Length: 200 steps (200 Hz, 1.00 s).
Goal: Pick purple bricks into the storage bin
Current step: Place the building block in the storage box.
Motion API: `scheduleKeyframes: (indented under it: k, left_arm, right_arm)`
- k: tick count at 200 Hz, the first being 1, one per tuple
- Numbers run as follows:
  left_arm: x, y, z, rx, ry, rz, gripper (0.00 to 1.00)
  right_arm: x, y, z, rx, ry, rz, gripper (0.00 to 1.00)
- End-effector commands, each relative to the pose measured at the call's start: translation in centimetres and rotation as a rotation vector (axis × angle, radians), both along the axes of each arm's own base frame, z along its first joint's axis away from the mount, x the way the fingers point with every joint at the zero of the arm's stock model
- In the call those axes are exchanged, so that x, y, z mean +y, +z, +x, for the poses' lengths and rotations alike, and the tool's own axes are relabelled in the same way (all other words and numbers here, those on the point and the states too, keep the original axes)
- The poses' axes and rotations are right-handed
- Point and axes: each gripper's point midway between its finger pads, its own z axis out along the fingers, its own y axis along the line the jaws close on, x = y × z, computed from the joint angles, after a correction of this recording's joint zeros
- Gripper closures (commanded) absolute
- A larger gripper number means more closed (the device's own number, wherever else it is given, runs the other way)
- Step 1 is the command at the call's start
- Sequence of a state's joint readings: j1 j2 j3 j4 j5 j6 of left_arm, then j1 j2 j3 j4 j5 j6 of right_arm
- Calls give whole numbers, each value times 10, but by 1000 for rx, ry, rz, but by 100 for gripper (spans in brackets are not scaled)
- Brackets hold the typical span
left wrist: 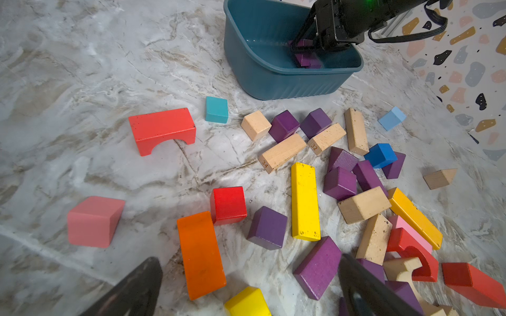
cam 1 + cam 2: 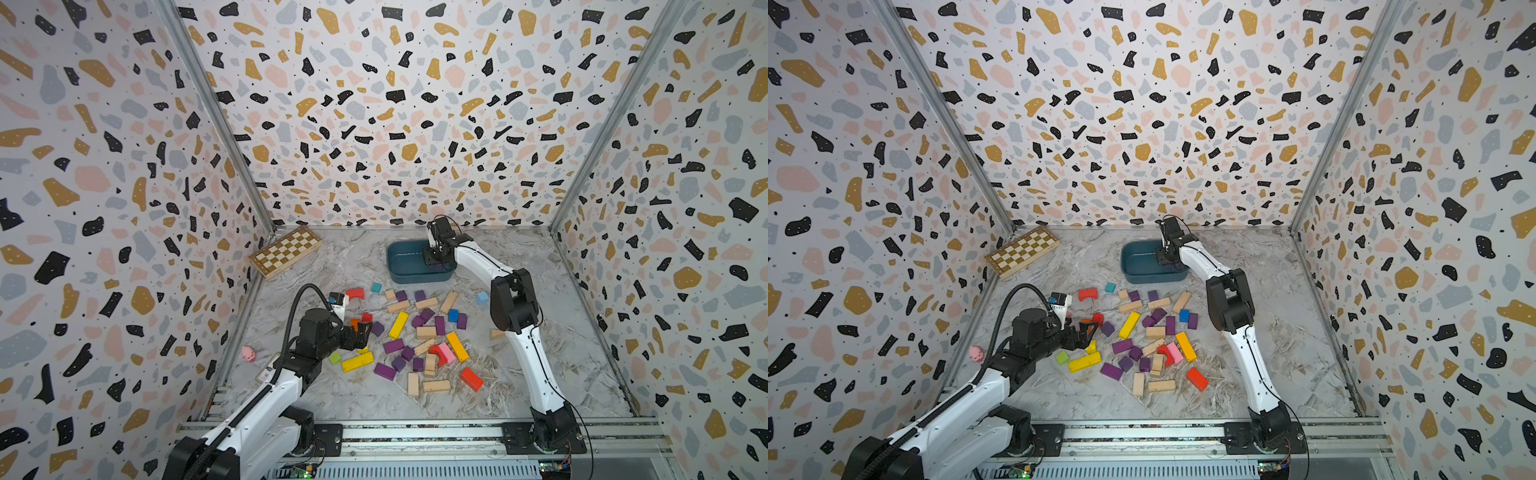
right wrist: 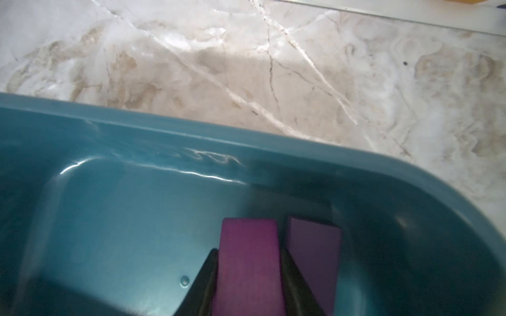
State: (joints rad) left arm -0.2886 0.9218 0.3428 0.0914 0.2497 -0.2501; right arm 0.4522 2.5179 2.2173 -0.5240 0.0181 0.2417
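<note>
The storage bin [image 3: 191, 131] is glossy, smooth plastic, the purple bricks [image 1: 268, 227] matte painted wood, the tabletop [image 1: 82, 82] marble-patterned.

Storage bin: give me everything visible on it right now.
The storage bin is a dark teal, glossy plastic tub, rectangular with rounded corners and fine ribbing on its outer wall. It stands upright on the marble tabletop, beyond the block pile. The right gripper reaches inside, shut on a purple brick; a second purple brick lies on its floor.
</note>
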Motion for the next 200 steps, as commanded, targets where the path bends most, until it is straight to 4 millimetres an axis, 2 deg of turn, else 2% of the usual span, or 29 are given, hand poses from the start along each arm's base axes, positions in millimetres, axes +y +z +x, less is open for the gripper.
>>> scheduleKeyframes:
  k: [1,28,63,136,200]
  left_arm:
    - [-2,14,7,-50,-1,-12,1]
    - [-2,14,7,-50,-1,-11,1]
    - [-2,13,7,-48,-1,-10,1]
    - [-2,13,7,-48,-1,-11,1]
    - [-2,14,7,-52,-1,-11,1]
  right_arm:
    - [-2,28,10,-58,-8,-1,83]
    - [-3,29,12,-62,-10,-1,82]
    - [-3,34,14,-75,-10,1,67]
    - [-3,40,16,-83,-6,7,65]
    - [-3,32,13,-60,-7,5,65]
